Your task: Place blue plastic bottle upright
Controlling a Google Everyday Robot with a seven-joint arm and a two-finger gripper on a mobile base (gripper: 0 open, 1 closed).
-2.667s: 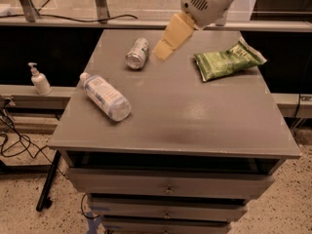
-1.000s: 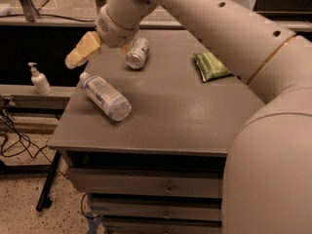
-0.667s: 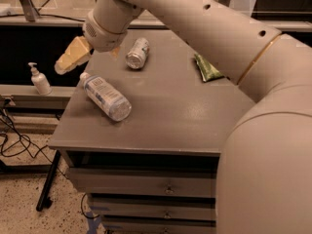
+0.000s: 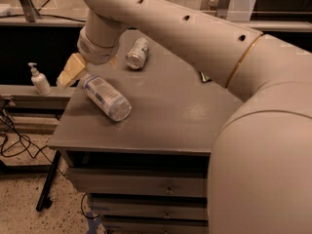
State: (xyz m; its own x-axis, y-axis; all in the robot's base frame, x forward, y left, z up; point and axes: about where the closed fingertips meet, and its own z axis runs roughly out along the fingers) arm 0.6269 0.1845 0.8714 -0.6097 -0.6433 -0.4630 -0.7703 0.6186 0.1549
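- A grey counter [image 4: 170,116] with drawers beneath it fills the middle of the view, seen from above and in front.
- A clear, ribbed plastic water bottle [image 4: 105,98] with a pale blue-and-white label lies on its side near the counter's left edge. It lies at a slant, its neck towards the back left and its base towards the front right.
- The robot's thick beige arm [image 4: 195,30] comes in from the right foreground, curves across the back of the counter and bends down towards the left rear corner.
- The tan gripper [image 4: 68,74] at the end of the arm is tilted down to the left, just beside the bottle's neck end at the counter's left edge. I cannot tell whether it touches the bottle, but the gripper is open.
- A short silver can [image 4: 137,53] lies on its side farther back on the counter, behind the bottle and apart from it.
- A small green corner of a packet [image 4: 204,76] peeks out from under the arm on the right.
- A small white pump bottle [image 4: 39,80] stands upright on a low ledge to the left of the counter.
- Black cables [image 4: 12,143] trail over the speckled floor at lower left.
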